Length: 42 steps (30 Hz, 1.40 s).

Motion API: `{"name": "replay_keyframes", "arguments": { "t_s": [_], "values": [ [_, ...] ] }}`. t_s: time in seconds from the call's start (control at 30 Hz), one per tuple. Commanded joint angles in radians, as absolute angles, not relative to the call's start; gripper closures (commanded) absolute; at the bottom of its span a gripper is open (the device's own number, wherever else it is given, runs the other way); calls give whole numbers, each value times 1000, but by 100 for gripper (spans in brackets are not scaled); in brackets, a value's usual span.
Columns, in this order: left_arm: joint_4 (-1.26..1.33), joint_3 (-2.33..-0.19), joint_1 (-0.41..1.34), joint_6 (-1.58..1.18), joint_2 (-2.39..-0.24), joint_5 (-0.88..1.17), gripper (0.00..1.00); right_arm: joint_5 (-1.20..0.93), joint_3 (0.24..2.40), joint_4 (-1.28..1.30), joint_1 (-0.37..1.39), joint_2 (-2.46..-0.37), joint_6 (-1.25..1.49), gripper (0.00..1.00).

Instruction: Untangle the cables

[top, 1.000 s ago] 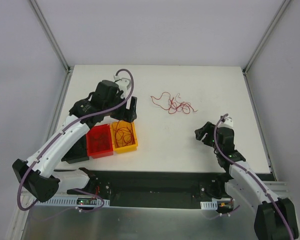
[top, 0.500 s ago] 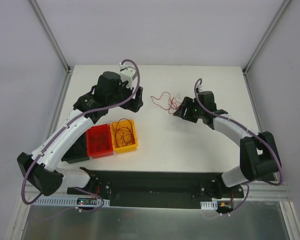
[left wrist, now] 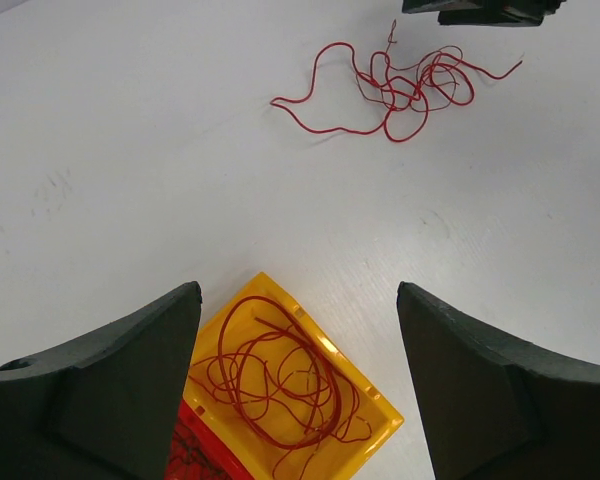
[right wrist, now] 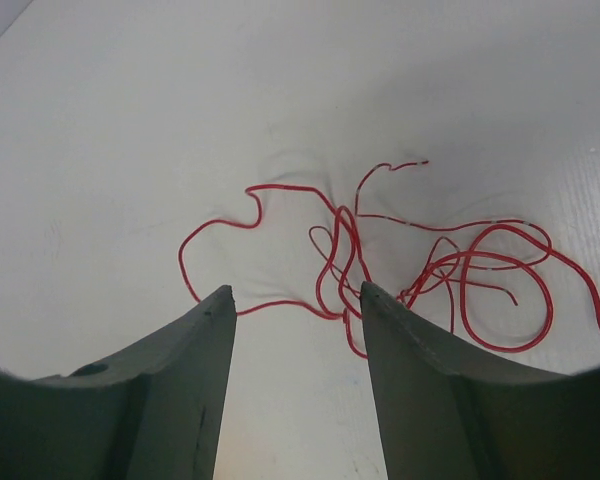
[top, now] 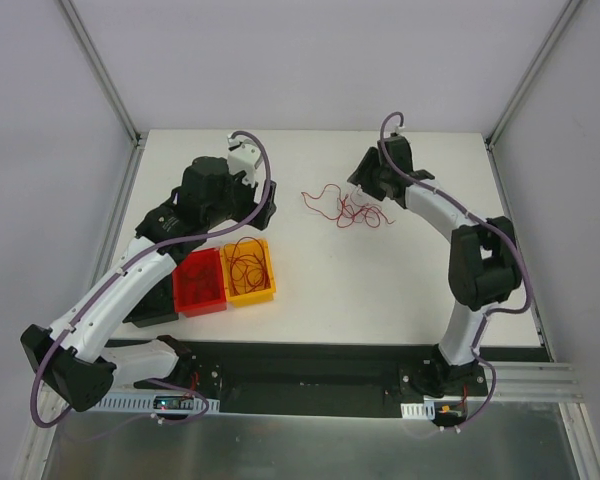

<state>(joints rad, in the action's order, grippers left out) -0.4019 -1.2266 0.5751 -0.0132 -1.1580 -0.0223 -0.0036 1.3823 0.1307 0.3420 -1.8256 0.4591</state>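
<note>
**Both pairs of fingers parted, red tangle loose on the worktop**

The right fingers [right wrist: 195,350] are about half open and grip nothing. In the right wrist view their tips frame the near middle of the cables [right wrist: 420,275], and a few red strands cross the gap between them. Whether the tips touch the wire cannot be told.

The cables lie flat on the white worktop [top: 380,290], toward its far side and a little right of centre. From above, the tangle's long axis runs left to right. A wide open loop reaches out to the left end, and the overlapping loops bunch at the right end, under the right wrist. All the strands that show are red. The right arm [top: 430,205] reaches from its base at the near right edge, up and over to the tangle's far right side.

The left fingers [left wrist: 150,350] are also parted and empty. They hang over the yellow bin [left wrist: 370,405], which holds a loose coil of red wire [left wrist: 270,385]. A red bin [top: 199,282] sits against the yellow bin's left side. Both bins are well apart from the tangle, which shows at the upper right of the left wrist view.
</note>
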Motion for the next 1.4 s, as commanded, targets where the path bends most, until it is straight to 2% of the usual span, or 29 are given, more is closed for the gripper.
{"name": "replay_keyframes", "arguments": {
  "t_s": [0.0,0.2,0.3,0.37,0.47,0.53,0.87,1.0,1.1,1.23,1.37],
  "values": [
    [-365,-1236,577,-31,-1150,46,22,93,1456,170,334,-1907,600,45],
    [-364,-1235,575,-14,-1146,51,22,104,1526,137,331,-2037,647,49],
    [-364,-1235,565,-12,-1155,55,22,106,1591,146,327,-2112,615,57],
    [-364,-1236,557,-15,-1166,66,22,106,1620,153,321,-2131,603,65],
    [-364,-1238,549,-20,-1181,77,22,89,1650,169,299,-2115,571,90],
    [-364,-1238,548,-20,-1184,80,22,95,1693,216,288,-2070,528,100],
    [-364,-1238,545,-20,-1192,87,22,101,2029,356,291,-1720,357,100],
    [-364,-1233,540,-12,-1192,61,22,144,2042,315,311,-1583,330,100],
    [-364,-1233,538,-12,-1200,60,22,169,2065,249,316,-1555,284,100],
    [-364,-1233,537,-17,-1209,72,22,117,2189,366,313,-1623,258,100],
    [-364,-1233,538,-15,-1207,100,21,55,1983,358,314,-1589,265,100]
  ]
}}
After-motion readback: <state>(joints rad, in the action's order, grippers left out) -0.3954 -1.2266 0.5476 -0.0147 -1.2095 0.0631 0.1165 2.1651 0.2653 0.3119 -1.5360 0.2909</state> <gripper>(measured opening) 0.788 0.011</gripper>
